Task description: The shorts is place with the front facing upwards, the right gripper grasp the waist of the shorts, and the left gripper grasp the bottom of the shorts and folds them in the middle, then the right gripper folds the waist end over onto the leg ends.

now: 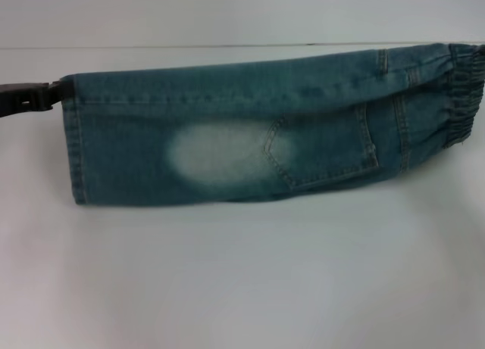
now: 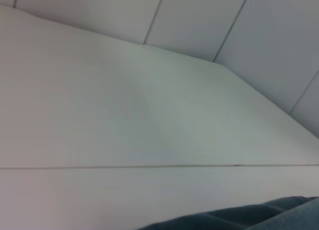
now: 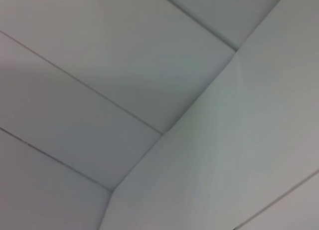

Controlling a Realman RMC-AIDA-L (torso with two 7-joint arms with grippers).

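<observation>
Blue denim shorts [image 1: 227, 129], faded patch

Place: plain lab-like test bench | Evidence: bare white tabletop [image 1: 242, 288], white panelled walls [image 3: 99, 65]

A white table [image 2: 124, 120] fills most of the frame, its surface sloping from the upper left down toward the right. A thin dark seam runs level across it in the lower part of the frame. Behind it, along the top and right, stands a pale panelled wall [image 2: 209, 20] with narrow dark joints. At the bottom right edge a fold of blue denim shorts [image 2: 259, 216] pokes into the frame.
</observation>
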